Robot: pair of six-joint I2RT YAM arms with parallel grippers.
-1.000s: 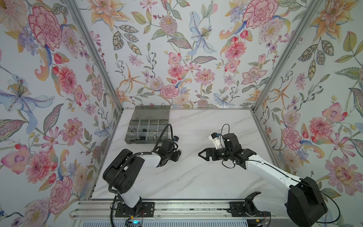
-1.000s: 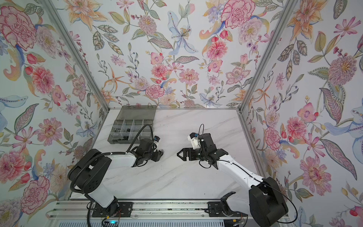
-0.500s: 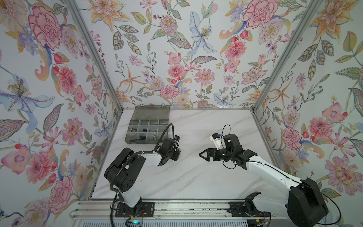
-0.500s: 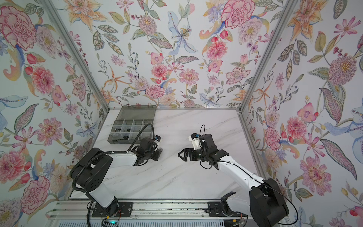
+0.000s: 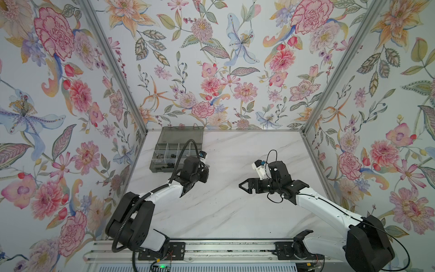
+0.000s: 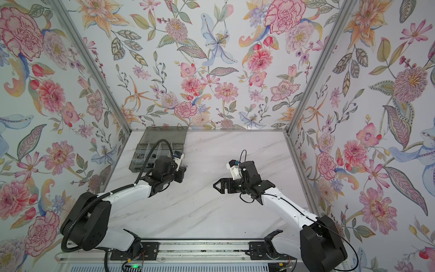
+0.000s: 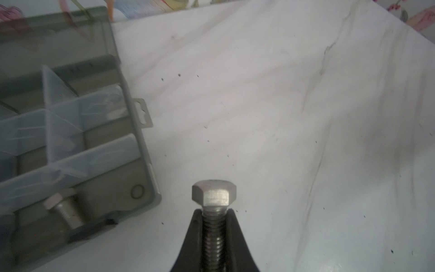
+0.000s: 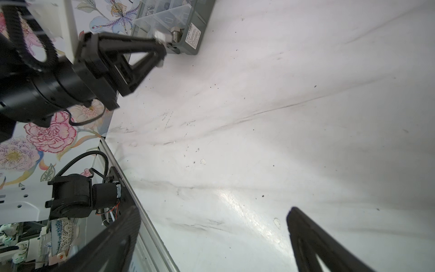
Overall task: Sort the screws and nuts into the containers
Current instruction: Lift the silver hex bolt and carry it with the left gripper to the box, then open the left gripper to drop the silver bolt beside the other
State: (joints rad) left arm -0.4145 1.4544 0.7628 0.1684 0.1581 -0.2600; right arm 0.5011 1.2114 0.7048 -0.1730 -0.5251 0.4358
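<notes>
Noted a white marble-veined desk (image 5: 223,212), flecked with dark specks. Saw floral wallpaper panels (image 5: 211,58) on three sides, joined by metal corner posts (image 5: 115,66). Found an aluminium rail (image 5: 223,253) along the near edge.

My left arm (image 5: 162,192) reaches toward the table's (image 5: 235,212) far left corner, left gripper (image 7: 214,216) clamped on a silver screw (image 7: 213,194). My right arm (image 5: 317,207) extends toward the centre, right gripper (image 5: 243,185) spread wide.

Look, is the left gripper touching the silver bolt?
Touching. The left wrist view shows the left gripper squeezing the silver bolt on its threaded part from both sides, with no gap. The hex head sticks out past the gripper.
</notes>
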